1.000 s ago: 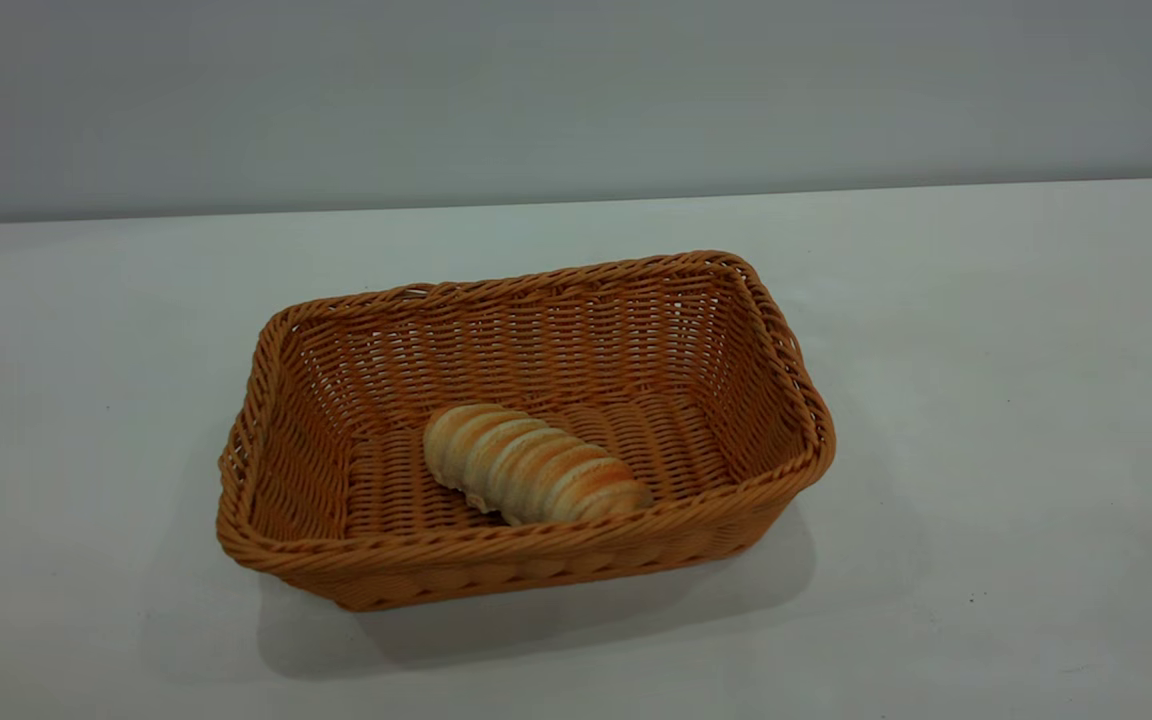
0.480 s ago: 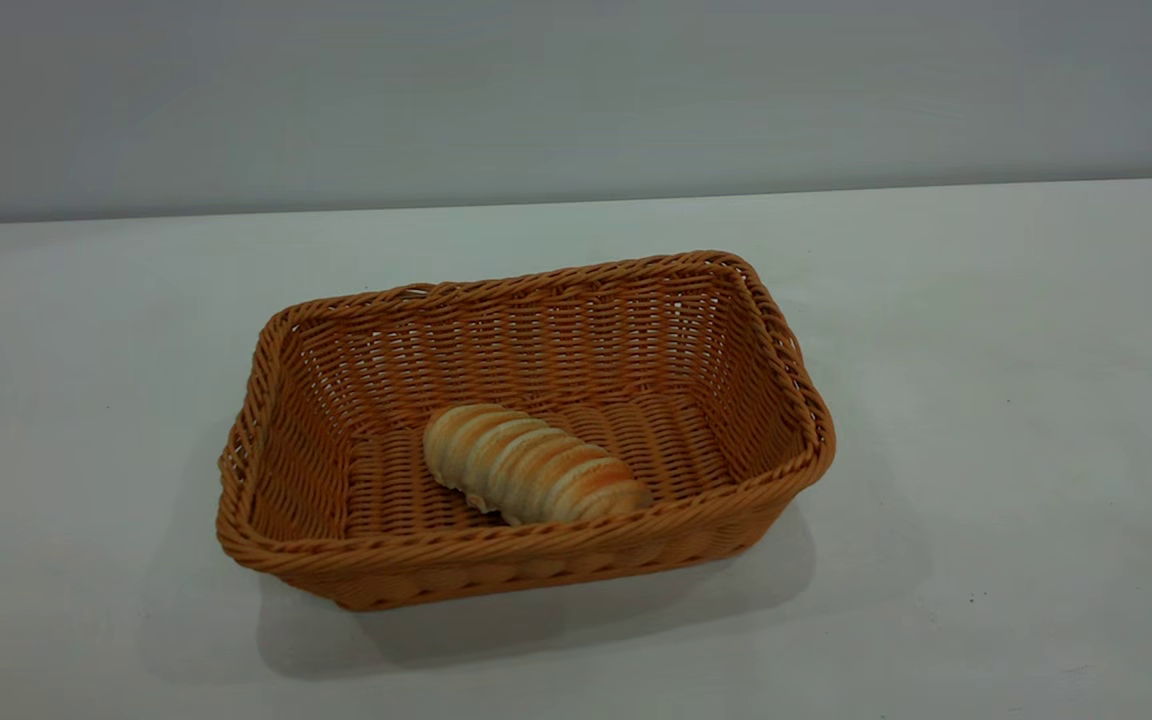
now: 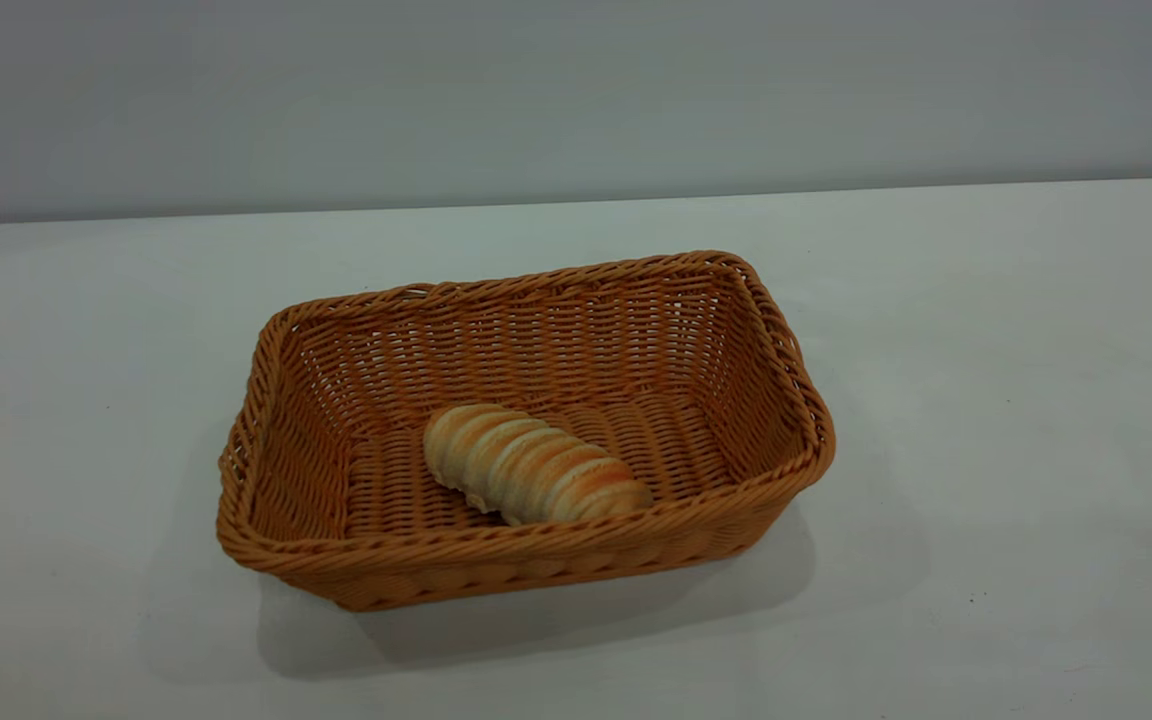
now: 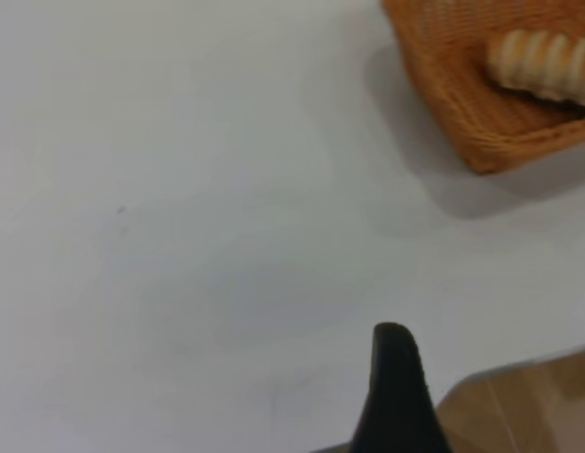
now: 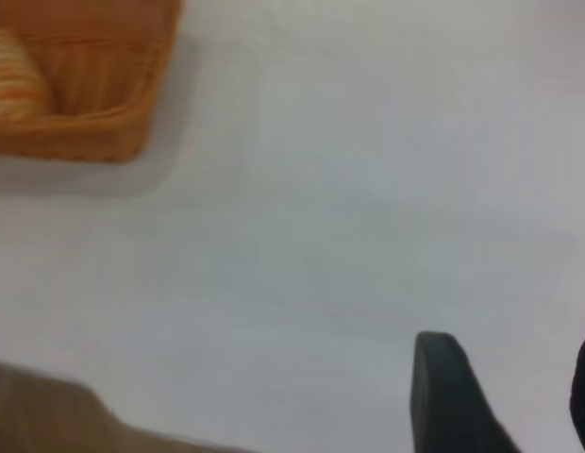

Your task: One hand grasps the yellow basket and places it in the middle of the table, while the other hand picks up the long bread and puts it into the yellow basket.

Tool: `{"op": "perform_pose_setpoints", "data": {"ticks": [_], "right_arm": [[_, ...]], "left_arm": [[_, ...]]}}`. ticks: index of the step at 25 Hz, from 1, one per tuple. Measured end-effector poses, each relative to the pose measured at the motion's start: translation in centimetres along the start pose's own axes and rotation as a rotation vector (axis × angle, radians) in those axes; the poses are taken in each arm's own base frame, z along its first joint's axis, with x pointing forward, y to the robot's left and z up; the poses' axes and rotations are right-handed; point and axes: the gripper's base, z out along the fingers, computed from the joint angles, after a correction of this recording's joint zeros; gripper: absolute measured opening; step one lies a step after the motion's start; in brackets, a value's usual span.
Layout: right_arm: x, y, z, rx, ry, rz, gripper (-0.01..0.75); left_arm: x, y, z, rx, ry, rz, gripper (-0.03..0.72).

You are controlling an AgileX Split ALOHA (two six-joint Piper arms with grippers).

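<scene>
Yellow basket (image 3: 526, 430) at the centre of the white tabletop (image 3: 986, 400), long axis running from 8 to 2 o'clock. The long bread (image 3: 534, 477) lies on the basket floor, toward its 6 o'clock wall. Both arms are out of the exterior view. Left claw (image 4: 396, 392) is over bare tabletop, well apart from the basket; only one finger shows, so its opening cannot be told. Right claw (image 5: 519, 396) is likewise well clear, fingers apart, holding nothing.

Left end effector (image 4: 396, 396) and right end effector (image 5: 505, 396), fingers apart, hang well above the table, empty.
</scene>
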Motion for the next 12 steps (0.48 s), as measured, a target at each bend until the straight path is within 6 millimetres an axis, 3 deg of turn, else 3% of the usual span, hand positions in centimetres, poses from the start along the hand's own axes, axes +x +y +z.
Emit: {"op": "perform_pose_setpoints", "data": {"ticks": [12], "right_arm": [[0.17,0.20,-0.27,0.201,-0.003,0.130,0.358]], "left_arm": [[-0.05,-0.23,0.05,-0.093,0.004,-0.077,0.584]]}}
